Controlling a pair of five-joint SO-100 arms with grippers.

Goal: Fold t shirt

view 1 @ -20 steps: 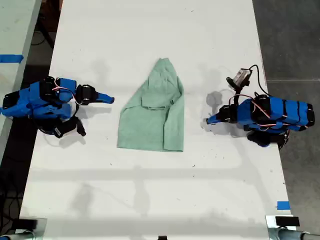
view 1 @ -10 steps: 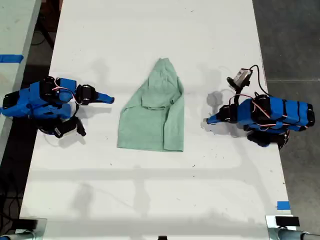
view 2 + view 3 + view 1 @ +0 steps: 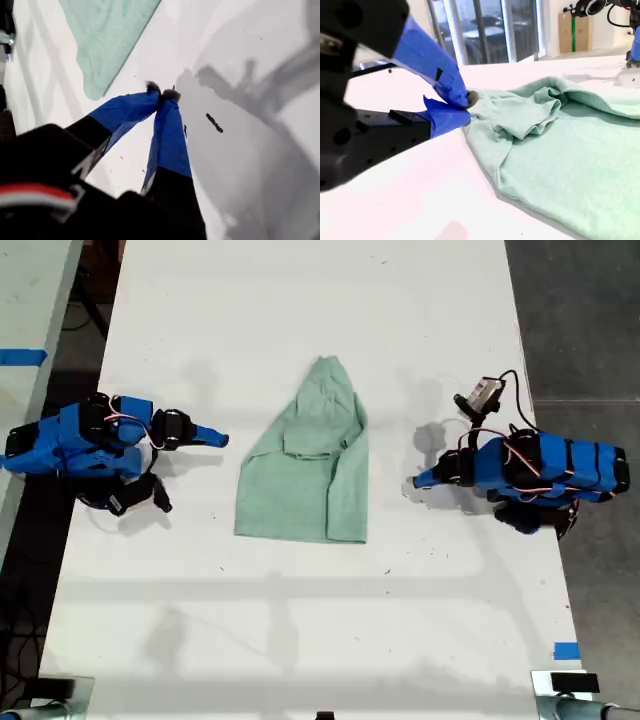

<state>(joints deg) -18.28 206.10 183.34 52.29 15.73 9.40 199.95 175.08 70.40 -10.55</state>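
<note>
- The table (image 3: 300, 320) is a white surface; both arms are seen lying low on it in the exterior view.
- The second tool (image 3: 222, 440) is located at the exterior view's left and is pointed toward the t shirt (image 3: 305, 480). Its jaws are closed tip to tip with nothing between them. In the second wrist view the tips (image 3: 469, 100) are seen just beside the garment's rumpled edge; contact cannot be determined.
- The t shirt is laid flat at the table's centre, between the two arms, with its pointed end toward the exterior view's top. A folded-over flap is visible across its middle.
- The first tool (image 3: 417, 481) is located at the exterior view's right and is pointed toward the t shirt, clear of it. Its jaws (image 3: 162, 93) are closed and empty above bare table.
</note>
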